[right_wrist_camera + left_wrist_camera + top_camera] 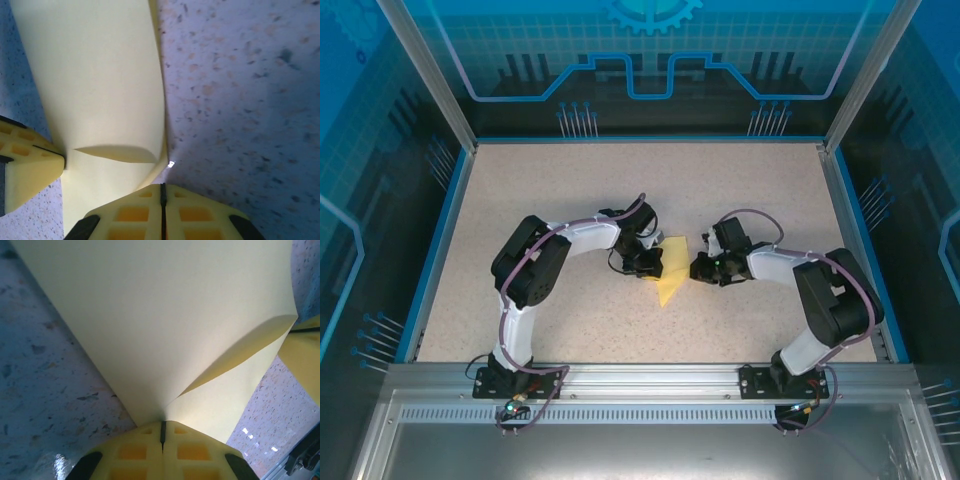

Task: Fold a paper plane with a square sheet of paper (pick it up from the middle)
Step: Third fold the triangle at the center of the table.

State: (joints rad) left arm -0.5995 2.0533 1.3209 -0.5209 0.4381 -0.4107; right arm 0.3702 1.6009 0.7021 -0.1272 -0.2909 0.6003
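Note:
The pale-yellow sheet of paper (670, 276) lies partly folded in the middle of the table, between my two grippers. My left gripper (653, 262) is at its left side. In the left wrist view the jaws (162, 424) are shut on the paper (150, 315), and a loose layer bows up to the right. My right gripper (700, 268) is at the paper's right side. Its jaws (162, 186) are shut where the paper's (100, 75) curled edge runs into them. Between the two grippers a flap lifts off the layer below.
The speckled tabletop (620, 190) stretches all round the paper, bounded by a blue rim and glass walls. A yellow finger of the right gripper (305, 360) shows in the left wrist view, and one of the left gripper (25, 170) in the right wrist view, both close together.

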